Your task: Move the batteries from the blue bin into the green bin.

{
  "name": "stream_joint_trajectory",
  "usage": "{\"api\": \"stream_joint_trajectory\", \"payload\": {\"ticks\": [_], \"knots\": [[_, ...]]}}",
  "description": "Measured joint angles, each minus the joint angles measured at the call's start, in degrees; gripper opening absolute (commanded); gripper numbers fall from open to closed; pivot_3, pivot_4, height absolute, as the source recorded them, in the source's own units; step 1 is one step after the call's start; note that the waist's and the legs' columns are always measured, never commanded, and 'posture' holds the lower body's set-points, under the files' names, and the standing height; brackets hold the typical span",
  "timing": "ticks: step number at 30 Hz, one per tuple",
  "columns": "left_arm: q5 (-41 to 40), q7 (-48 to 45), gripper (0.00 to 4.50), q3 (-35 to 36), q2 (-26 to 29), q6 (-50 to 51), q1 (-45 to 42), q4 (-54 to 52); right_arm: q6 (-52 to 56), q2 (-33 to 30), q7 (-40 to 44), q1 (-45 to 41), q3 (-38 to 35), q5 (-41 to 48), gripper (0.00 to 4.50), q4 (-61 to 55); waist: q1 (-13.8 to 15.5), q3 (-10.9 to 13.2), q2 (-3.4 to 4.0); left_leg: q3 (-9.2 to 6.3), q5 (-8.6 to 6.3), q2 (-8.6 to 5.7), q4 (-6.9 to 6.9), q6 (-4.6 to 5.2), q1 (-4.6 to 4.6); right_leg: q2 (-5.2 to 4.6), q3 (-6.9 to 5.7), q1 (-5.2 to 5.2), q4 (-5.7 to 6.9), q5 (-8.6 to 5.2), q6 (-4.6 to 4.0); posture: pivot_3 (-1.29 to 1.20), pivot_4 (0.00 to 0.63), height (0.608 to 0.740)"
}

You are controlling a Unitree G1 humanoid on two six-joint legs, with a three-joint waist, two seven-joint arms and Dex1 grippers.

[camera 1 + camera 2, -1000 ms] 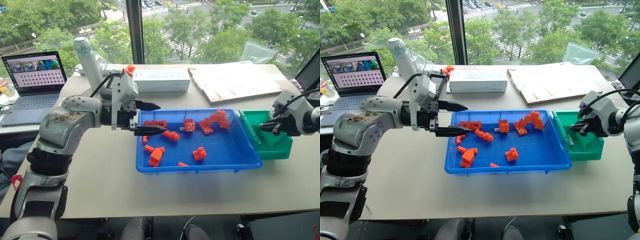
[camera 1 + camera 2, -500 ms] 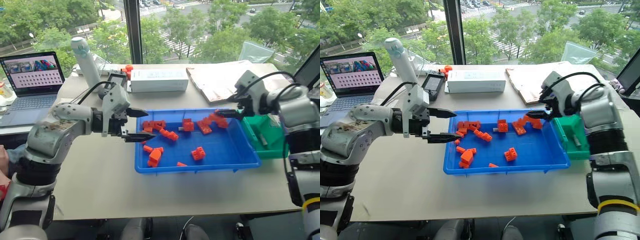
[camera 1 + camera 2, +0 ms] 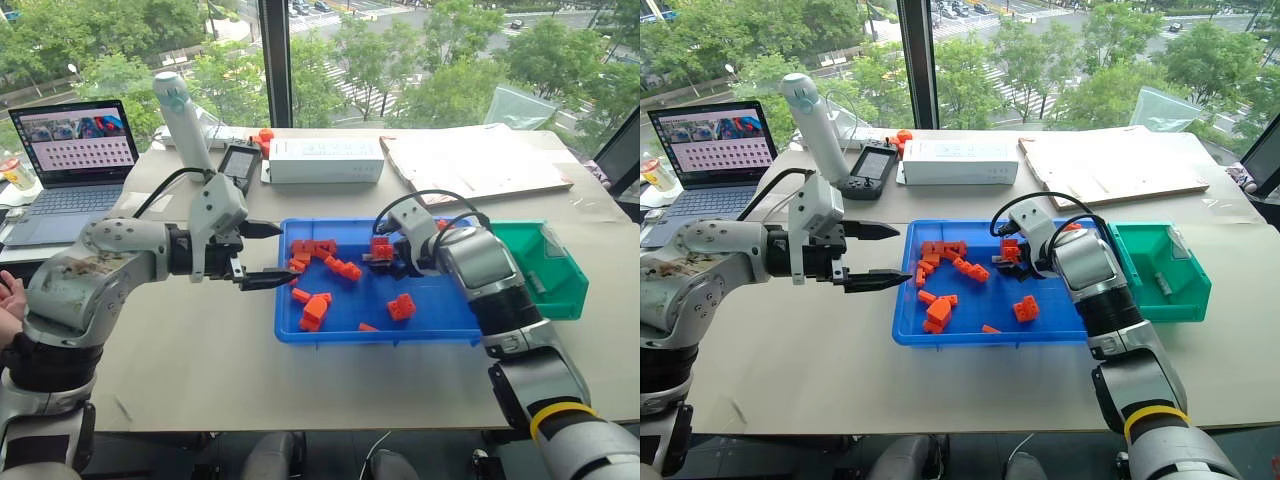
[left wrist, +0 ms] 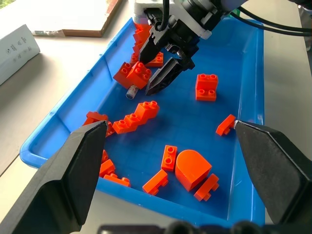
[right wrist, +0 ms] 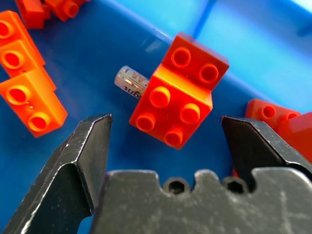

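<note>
Swinging left from the green bin (image 3: 1160, 285), my right pincer (image 4: 163, 66) is now hovering jaws apart over the blue bin (image 3: 970, 330), framing a battery (image 5: 130, 83) half-hidden under an orange brick (image 5: 178, 90); another battery (image 3: 1159, 284) is lying in green.

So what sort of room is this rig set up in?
Probably an upper-floor office or lab: a beige worktable beside a tall window overlooking treetops and a street, with an open laptop showing a camera feed.
</note>
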Motion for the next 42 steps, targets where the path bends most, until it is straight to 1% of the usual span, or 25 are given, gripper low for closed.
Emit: {"api": "stream_joint_trajectory", "payload": {"ticks": [2, 3, 4, 6, 7, 9, 13, 15, 18, 21, 23, 25, 27, 30, 31, 32, 33, 34, 35, 37, 42], "knots": [[0.0, 0.3, 4.50, 0.0, 0.0, 0.0, 0.0, 0.0, 0.9, 1.2, -1.7, -0.6, -1.2, 0.3, 3.65, 1.0, 0.0, 0.0, 0.00, 0.01, 0.01, 0.01, -0.02, 0.00, 0.00, 0.02, 0.00, -0.01, 0.00, 0.00, 0.00, 0.00, 0.150, 0.740], [0.0, 0.4, 4.50, 0.0, 0.0, 0.0, 0.0, 0.0, 1.2, 1.6, -2.4, -1.0, -1.7, 0.6, 3.47, 1.4, -0.1, 0.0, 0.00, 0.01, 0.01, 0.01, -0.03, 0.01, 0.00, 0.02, 0.00, -0.01, 0.00, 0.00, 0.00, 0.00, 0.150, 0.740], [0.0, 0.4, 4.50, 0.0, 0.0, 0.0, 0.0, 0.0, 1.2, 1.9, -3.1, -1.4, -2.1, 0.8, 3.06, 1.8, 0.0, 0.0, 0.00, 0.02, 0.01, 0.00, -0.03, 0.01, 0.00, 0.02, 0.00, -0.01, 0.00, 0.00, 0.00, 0.00, 0.150, 0.740], [0.0, 0.4, 4.50, 0.0, 0.1, 0.0, 0.0, 0.0, 1.2, 2.0, -3.9, -1.8, -2.9, 1.3, 2.43, 2.1, 0.0, 0.0, 0.00, 0.01, 0.01, 0.00, -0.03, 0.01, 0.00, 0.02, 0.00, -0.01, -0.01, 0.00, 0.00, 0.00, 0.150, 0.740], [0.0, 0.4, 4.50, 0.0, 0.2, 0.0, 0.0, 0.0, 1.2, 2.0, -4.2, -1.9, -3.3, 1.5, 2.02, 2.2, 0.0, 0.0, 0.00, 0.02, 0.01, 0.00, -0.03, 0.01, 0.00, 0.02, 0.00, -0.01, -0.01, 0.00, 0.00, 0.00, 0.150, 0.740], [0.0, 0.4, 4.50, 0.0, 0.4, 0.0, 0.0, 0.0, 1.3, 2.0, -4.7, -1.9, -3.4, 2.0, 1.47, 2.4, 0.0, 0.0, 0.00, 0.03, 0.01, 0.01, -0.03, 0.01, 0.00, 0.02, 0.01, -0.02, -0.01, 0.00, 0.00, 0.00, 0.150, 0.740], [0.0, 0.4, 4.50, 0.0, 0.4, 0.0, 0.0, 0.0, 1.9, 1.4, -4.6, -2.0, -3.4, 2.8, 1.46, 2.1, -0.1, 0.0, 0.00, 0.04, 0.01, 0.01, -0.04, 0.01, 0.00, 0.03, 0.01, -0.03, -0.01, 0.00, 0.00, 0.00, 0.150, 0.740], [0.0, 0.4, 4.50, 0.0, 0.4, 0.0, 0.0, 0.0, 3.4, -0.7, -2.8, -2.0, -2.7, 3.9, 1.46, 0.6, 0.0, 0.0, 0.00, 0.04, 0.01, -0.01, -0.04, 0.01, 0.00, 0.03, 0.01, -0.03, -0.02, 0.00, 0.00, 0.00, 0.150, 0.740], [0.0, 0.3, 4.50, 0.0, 0.4, -0.1, 0.0, 0.2, 4.9, -6.1, 1.7, -2.5, -0.9, 5.8, 1.46, -3.8, 0.1, 0.0, 0.00, 0.04, 0.00, 0.01, -0.04, 0.03, 0.00, 0.03, 0.01, -0.03, -0.05, 0.00, 0.00, 0.00, 0.150, 0.740], [0.0, 0.3, 4.50, -0.3, 0.4, -0.2, -0.1, 0.4, 1.6, -11.7, 7.1, -1.4, -1.6, 8.5, 1.46, -7.9, 0.1, 0.0, 0.00, 0.03, -0.01, 0.01, -0.04, 0.04, 0.00, 0.03, 0.01, 0.00, -0.09, 0.00, 0.00, 0.00, 0.150, 0.740], [0.0, 0.3, 4.50, -0.5, 0.2, -0.3, -0.1, 0.6, -3.0, -17.3, 11.4, 2.6, -2.0, 9.8, 1.46, -11.5, 0.4, 0.0, -0.01, 0.02, -0.06, 0.00, 0.00, 0.12, 0.00, 0.02, -0.02, 0.06, -0.13, 0.00, 0.00, 0.00, 0.150, 0.740], [0.0, 0.3, 4.50, -0.6, 0.2, -0.3, -0.1, 0.8, -5.9, -21.3, 15.2, 7.0, -2.9, 11.4, 1.46, -12.1, 0.4, 0.0, -0.02, 0.06, -0.07, 0.01, 0.04, 0.15, -0.01, 0.01, 0.01, 0.09, -0.17, 0.00, 0.00, 0.00, 0.150, 0.740], [0.0, 0.1, 4.50, -0.7, 0.1, -0.5, -0.1, 0.8, -6.1, -22.5, 17.6, 8.9, -3.4, 13.0, 1.46, -11.6, 0.0, 0.0, -0.03, 0.09, 0.00, 0.06, 0.06, 0.24, 0.00, 0.01, 0.05, 0.09, -0.13, 0.01, 0.01, 0.00, 0.150, 0.740], [0.0, -0.5, 4.50, -1.1, -0.7, -0.6, -0.3, 0.9, -6.3, -25.5, 20.2, 9.6, -3.2, 13.5, 1.46, -11.0, -0.2, 0.0, -0.02, 0.10, 0.02, 0.09, 0.05, 0.28, 0.00, 0.01, 0.07, 0.07, -0.11, 0.01, 0.01, 0.00, 0.150, 0.740], [0.0, -0.6, 4.50, -1.4, -0.7, -0.6, -0.5, 1.0, -6.5, -26.6, 20.9, 9.7, -3.2, 13.5, 2.46, -10.8, -0.2, 0.0, -0.02, 0.10, 0.02, 0.09, 0.06, 0.29, 0.00, 0.01, 0.07, 0.07, -0.13, 0.01, 0.01, 0.00, 0.150, 0.740], [0.1, -0.8, 4.50, -1.6, -0.8, -0.7, -0.8, 1.2, -6.7, -27.7, 21.7, 9.6, -3.1, 13.5, 2.62, -10.6, -0.2, 0.0, -0.03, 0.09, 0.00, 0.09, 0.07, 0.33, 0.00, 0.01, 0.07, 0.08, -0.16, 0.01, 0.01, 0.00, 0.150, 0.740], [0.1, -0.9, 4.50, -1.6, -0.8, -0.8, -1.0, 1.3, -7.0, -28.1, 22.4, 9.6, -3.1, 13.5, 3.08, -10.4, -0.2, 0.0, -0.03, 0.10, 0.00, 0.09, 0.07, 0.34, 0.00, 0.00, 0.07, 0.09, -0.17, 0.01, 0.01, 0.00, 0.150, 0.740], [0.2, -0.9, 4.50, -1.6, -0.8, -1.0, -1.1, 1.4, -7.2, -28.1, 22.8, 9.6, -3.0, 13.6, 3.23, -10.3, -0.2, 0.0, -0.03, 0.10, 0.00, 0.09, 0.07, 0.34, 0.00, 0.00, 0.07, 0.09, -0.17, 0.01, 0.01, 0.00, 0.150, 0.740], [0.2, -0.9, 4.50, -1.6, -0.8, -1.3, -1.2, 1.6, -7.3, -27.7, 22.9, 9.6, -3.0, 13.7, 3.68, -10.0, -0.1, 0.0, -0.03, 0.10, 0.00, 0.09, 0.07, 0.34, 0.00, -0.01, 0.07, 0.09, -0.17, 0.01, 0.01, 0.00, 0.150, 0.740], [0.2, -1.0, 4.50, -1.7, -0.9, -1.4, -1.3, 1.8, -7.2, -26.0, 22.6, 9.0, -3.3, 14.6, 4.33, -9.8, -0.1, 0.0, -0.03, 0.08, 0.00, 0.09, 0.07, 0.34, 0.00, -0.01, 0.07, 0.10, -0.17, 0.01, 0.01, 0.00, 0.150, 0.740], [0.2, -1.2, 4.50, -1.7, -0.9, -1.5, -1.3, 2.0, -8.9, -20.7, 24.1, 7.0, -3.0, 17.7, 4.33, -12.3, -0.1, 0.0, -0.03, 0.06, 0.03, 0.08, 0.06, 0.41, 0.00, -0.01, 0.05, 0.10, -0.17, 0.01, 0.01, 0.00, 0.150, 0.740]]}}
